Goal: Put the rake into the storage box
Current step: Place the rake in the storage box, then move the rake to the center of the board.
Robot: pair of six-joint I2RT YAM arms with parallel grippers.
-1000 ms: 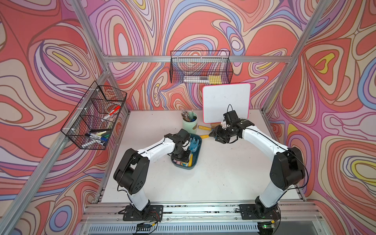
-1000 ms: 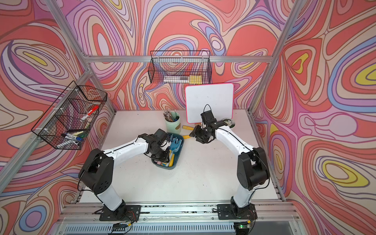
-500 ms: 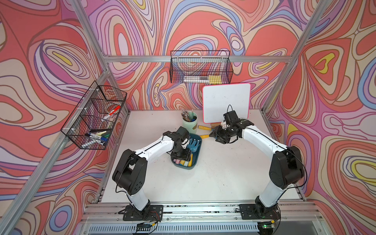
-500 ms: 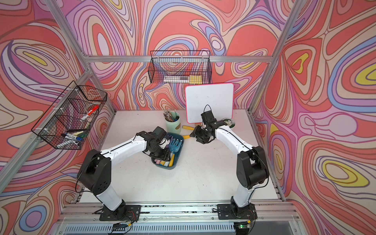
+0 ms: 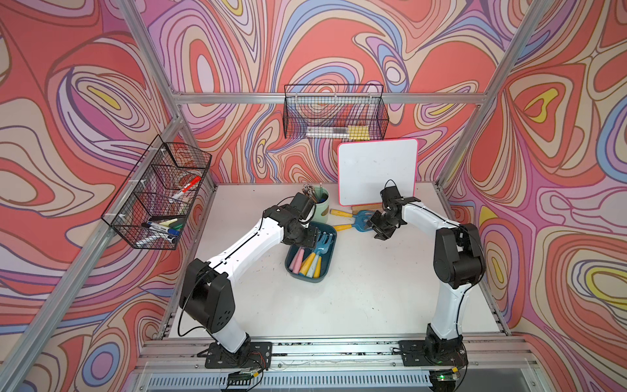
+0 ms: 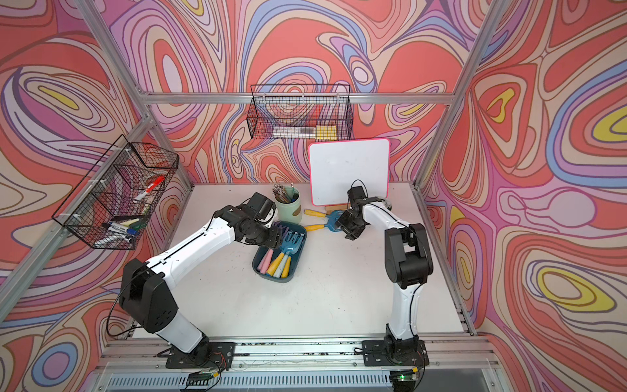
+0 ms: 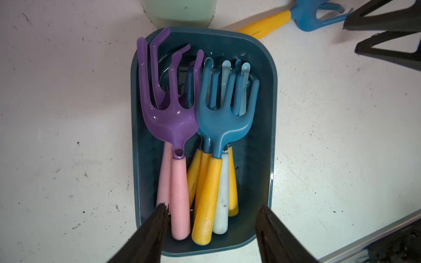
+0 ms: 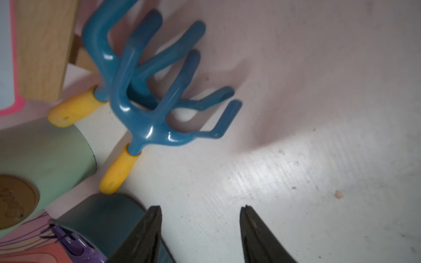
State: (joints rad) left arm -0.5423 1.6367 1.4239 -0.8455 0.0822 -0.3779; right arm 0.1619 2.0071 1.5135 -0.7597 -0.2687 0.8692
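Tabletop [image 5: 373, 288]: storage box [image 7: 252, 173] of rakes [image 7: 224, 118] under the released left pincer [image 7: 211, 207]; right pincer [image 8: 200, 207] gapes near loose rake [image 8: 159, 127].

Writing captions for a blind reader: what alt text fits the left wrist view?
A dark teal storage box holds a purple rake with a pink handle and several blue rakes; the left gripper hovers over their handles, fingers apart. A yellow-handled rake lies outside the box.

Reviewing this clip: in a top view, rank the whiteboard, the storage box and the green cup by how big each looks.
Largest to smallest:
1. whiteboard
2. storage box
3. green cup, partly hidden behind the left arm

The differences are plain; no two look alike.
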